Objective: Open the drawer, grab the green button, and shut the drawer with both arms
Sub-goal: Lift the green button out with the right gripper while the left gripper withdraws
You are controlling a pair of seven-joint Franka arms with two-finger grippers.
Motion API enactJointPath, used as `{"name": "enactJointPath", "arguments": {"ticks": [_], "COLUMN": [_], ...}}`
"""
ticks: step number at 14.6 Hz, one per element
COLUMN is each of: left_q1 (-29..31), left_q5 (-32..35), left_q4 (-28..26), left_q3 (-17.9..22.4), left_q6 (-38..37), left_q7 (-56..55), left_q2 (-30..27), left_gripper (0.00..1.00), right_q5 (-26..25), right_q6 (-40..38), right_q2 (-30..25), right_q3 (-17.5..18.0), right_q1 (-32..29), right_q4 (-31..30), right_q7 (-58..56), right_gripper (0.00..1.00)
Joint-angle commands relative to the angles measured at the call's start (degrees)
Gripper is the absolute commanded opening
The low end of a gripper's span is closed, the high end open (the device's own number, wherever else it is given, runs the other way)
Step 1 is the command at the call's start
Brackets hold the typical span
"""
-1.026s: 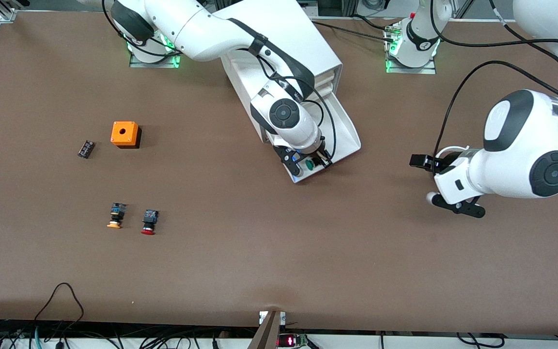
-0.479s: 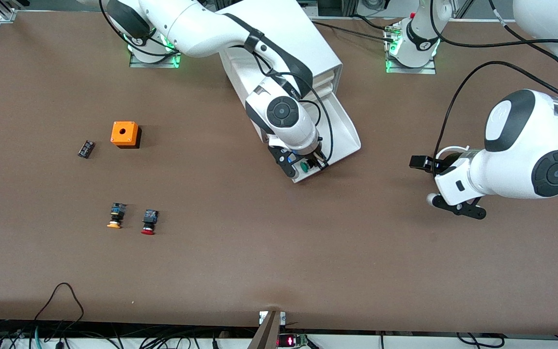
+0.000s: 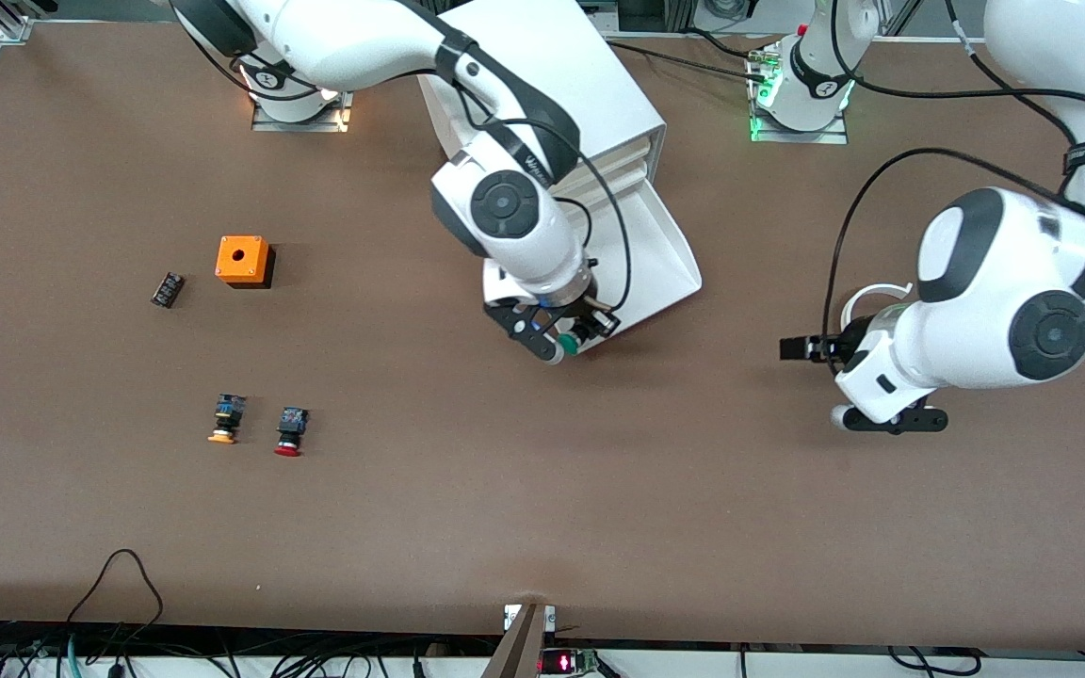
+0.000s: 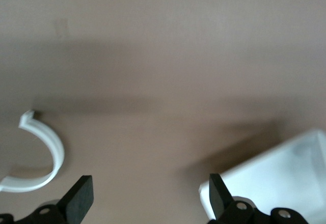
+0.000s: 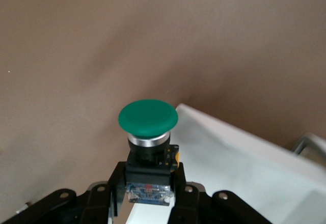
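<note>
In the front view my right gripper (image 3: 566,341) sits at frame centre, clamped on the green button (image 3: 569,346) over the front lip of the pulled-out drawer (image 3: 665,254), my arm bent down from the upper left across the cabinet (image 3: 590,85); my left gripper (image 3: 867,381) hangs spread wide and empty at right, with the orange box (image 3: 243,260) and the orange-capped button (image 3: 223,419) and red-capped button (image 3: 289,431) at left. In the left wrist view my fingers (image 4: 79,196) stand wide apart at the bottom over bare table (image 4: 153,56), the drawer's corner at lower right. In the right wrist view my fingers (image 5: 114,183) pinch the button's black body at lower centre, green cap up, drawer rim at lower right.
</note>
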Motion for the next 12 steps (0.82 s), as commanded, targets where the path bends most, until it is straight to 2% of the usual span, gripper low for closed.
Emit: {"name": "enactJointPath", "arguments": {"ticks": [1, 4, 7, 12], "left_q1": [-0.29, -0.56, -3.28, -8.98], "left_q5": [0.47, 0.92, 1.09, 5.13], "left_q4": [-11.06, -19.32, -25.49, -27.26], "left_q3": [-1.99, -2.7, -2.62, -2.53], "left_q6": [10.33, 23.24, 35.22, 37.44], "left_q7": [-10.11, -16.03, -24.18, -37.21], "left_q2": [-4.51, -5.04, -3.99, -1.0], "left_gripper": [1.0, 1.0, 1.0, 1.0], "right_q5": [-0.55, -0.72, -0.9, -0.81], "right_q6": [-2.79, -8.41, -14.04, -13.62], "right_q2": [-1.4, -2.46, -2.46, -2.46], "right_q3": [0.48, 0.48, -0.66, -4.17], "right_q1": [-3.53, -7.4, -12.41, -17.95], "right_q4": [-0.44, -0.61, -1.49, -5.87], "right_q7": [-9.63, -22.36, -36.24, -52.62], "right_gripper": [0.0, 0.0, 0.0, 0.0]}}
